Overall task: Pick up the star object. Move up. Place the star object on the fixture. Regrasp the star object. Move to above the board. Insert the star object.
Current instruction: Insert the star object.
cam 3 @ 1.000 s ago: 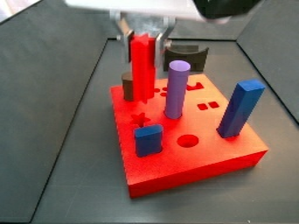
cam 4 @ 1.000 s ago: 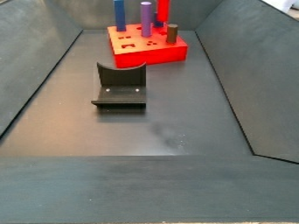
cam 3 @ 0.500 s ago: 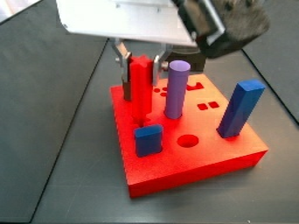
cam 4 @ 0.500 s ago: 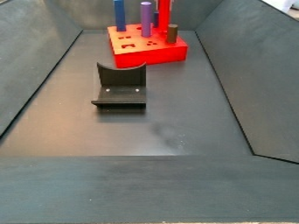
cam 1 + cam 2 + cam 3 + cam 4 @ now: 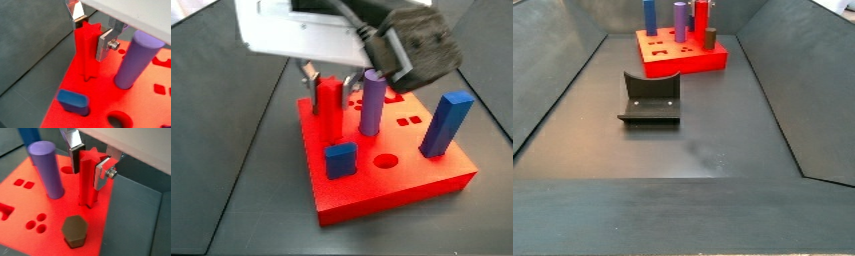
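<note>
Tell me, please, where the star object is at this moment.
The star object stands upright on the red board, its lower end in the star hole, between the gripper fingers. The purple cylinder stands beside it in both wrist views.

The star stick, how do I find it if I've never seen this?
Find the red board at the far end of the dark bin. The gripper hangs over one side, its silver fingers on either side of the star stick. It's the only red post; its neighbours are purple and blue.
</note>
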Motion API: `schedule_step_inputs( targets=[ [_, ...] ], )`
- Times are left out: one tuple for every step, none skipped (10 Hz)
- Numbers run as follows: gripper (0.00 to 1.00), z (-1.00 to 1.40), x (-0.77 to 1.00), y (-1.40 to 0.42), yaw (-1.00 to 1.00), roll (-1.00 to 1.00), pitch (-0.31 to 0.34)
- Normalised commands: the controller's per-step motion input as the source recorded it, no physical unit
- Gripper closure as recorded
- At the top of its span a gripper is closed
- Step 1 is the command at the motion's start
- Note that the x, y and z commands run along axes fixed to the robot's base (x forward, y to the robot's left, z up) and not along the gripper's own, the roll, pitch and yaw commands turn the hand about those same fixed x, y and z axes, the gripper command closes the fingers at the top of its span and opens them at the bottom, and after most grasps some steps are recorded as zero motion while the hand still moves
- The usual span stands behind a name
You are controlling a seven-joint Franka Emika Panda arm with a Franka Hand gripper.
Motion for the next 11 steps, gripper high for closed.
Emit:
schedule_step_inputs(
  targets=[
    [1.0, -0.67, -0.33, -0.19, -0.44, 0.0, -0.176],
    [1.0, -0.83, 0.0, -0.15, -0.46, 0.0, -0.157],
    [1.0, -0.93, 0.05, -0.11, -0.48, 0.0, -0.114],
    [1.0, -0.9, 0.05, -0.11, -0.49, 0.0, -0.141],
    [1.0, -0.99, 0.15, -0.11, -0.4, 0.01, -0.1],
    [1.0, -1.0, 0.07, -0.08, -0.33, 0.02, -0.09],
    [1.0, -0.82, 0.0, -0.04, -0.21, 0.01, -0.093],
    [1.0, 0.0, 0.0, 0.0, 0.0, 0.0, -0.017],
    [1.0, 0.0, 0.01, 0.0, 0.0, 0.0, 0.016],
    [1.0, 0.0, 0.0, 0.0, 0.0, 0.0, -0.011],
    [1.0, 0.0, 0.0, 0.0, 0.0, 0.0, 0.0]
  ],
)
